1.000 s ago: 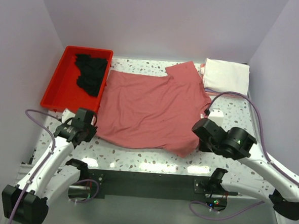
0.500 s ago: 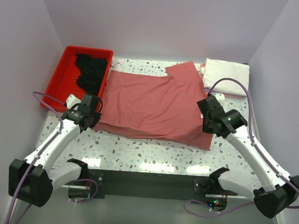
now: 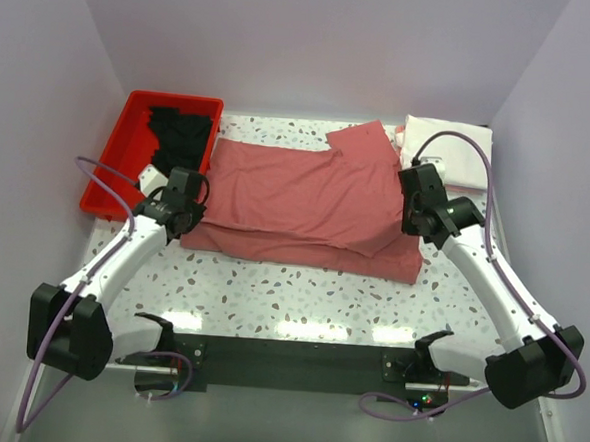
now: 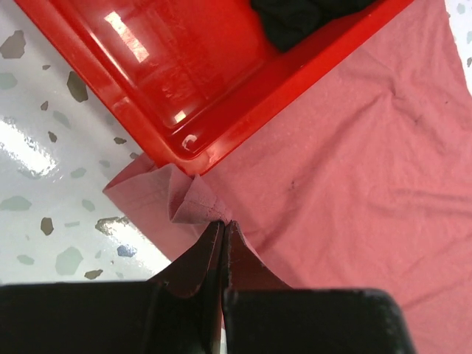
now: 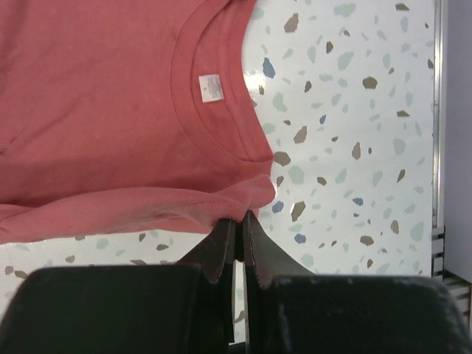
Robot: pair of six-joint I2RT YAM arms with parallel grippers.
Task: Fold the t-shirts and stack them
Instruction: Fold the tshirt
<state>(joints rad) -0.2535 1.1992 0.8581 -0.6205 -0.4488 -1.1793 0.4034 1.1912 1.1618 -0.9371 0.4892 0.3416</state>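
Speckled tabletop (image 3: 300, 297) inside pale lilac walls, 2 arms reaching in from the near edge. Dusty-rose t-shirt (image 3: 297, 186) lies spread across the middle, its near part doubled over itself so 2 layers show along the near edge. Collar (image 5: 214, 110) with small white tag (image 5: 211, 86) is at the right end. Left fingers (image 4: 218, 234) are pressed together, pinching a puckered corner of the rose cloth, just beside the near corner of the red tray (image 3: 107, 174); the shirt's left edge touches the tray wall. Right fingers (image 5: 230, 227) are also pressed together, pinching a bunched edge of the rose cloth just beside the collar. Black t-shirt (image 3: 180, 139) sits crumpled in the tray's far right part. White t-shirt (image 3: 450, 148) lies folded at the far right corner, possibly with a pinkish layer under it, hard to tell. Rose sleeve reaches up near the white one.
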